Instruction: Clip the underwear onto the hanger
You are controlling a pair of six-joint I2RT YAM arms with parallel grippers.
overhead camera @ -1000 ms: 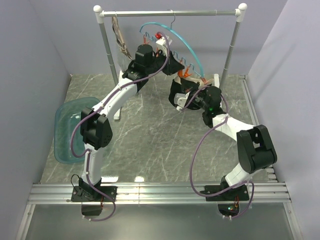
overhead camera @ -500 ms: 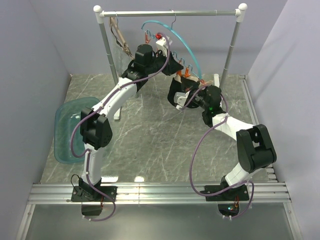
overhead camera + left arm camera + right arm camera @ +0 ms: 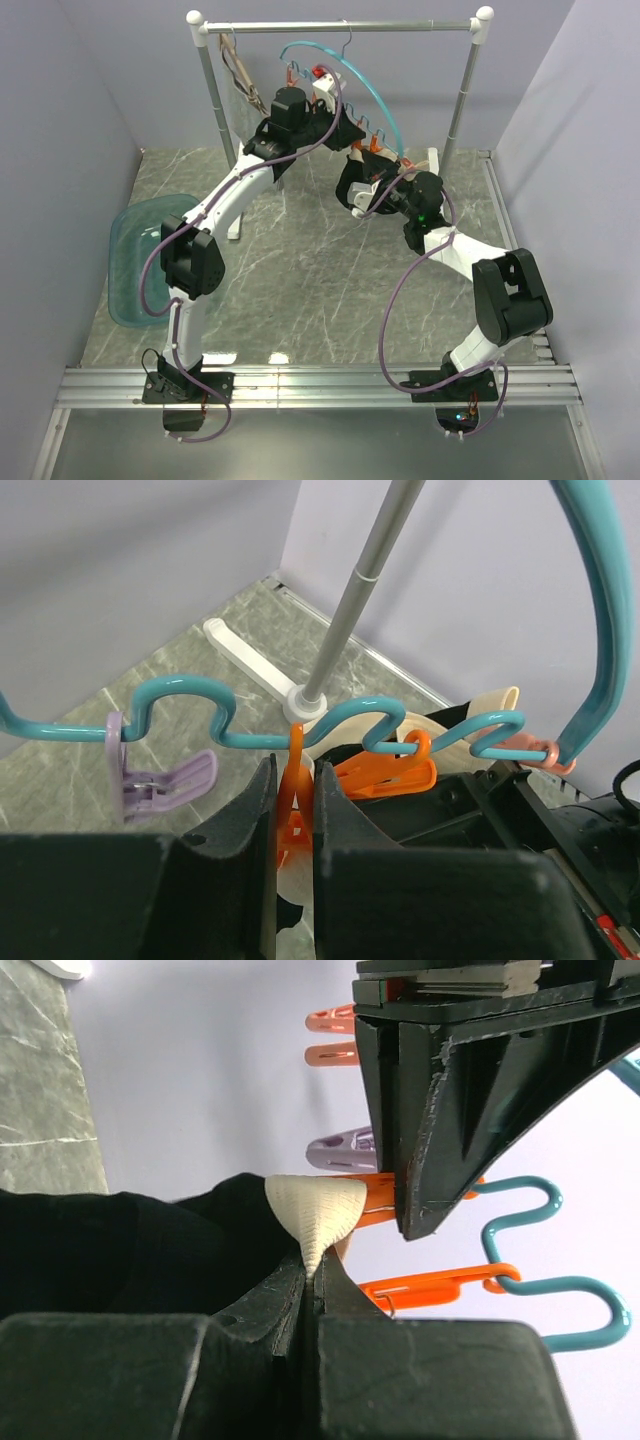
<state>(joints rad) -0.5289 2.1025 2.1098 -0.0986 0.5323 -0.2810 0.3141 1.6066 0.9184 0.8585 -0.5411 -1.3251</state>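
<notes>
Squeezing an orange clip (image 3: 296, 830) on the hanger (image 3: 180, 695) with my left gripper (image 3: 295, 777); right gripper (image 3: 310, 1272) clamped on the underwear (image 3: 150, 1250) by its waistband (image 3: 315, 1210), held in that clip's mouth. Remaining: release both

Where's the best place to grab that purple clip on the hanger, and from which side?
Probably across the purple clip's two flat arms at its free end, coming from below. They stick out sideways and spread apart, while its other end hangs looped on the hanger wire, which blocks any approach from above.
</notes>
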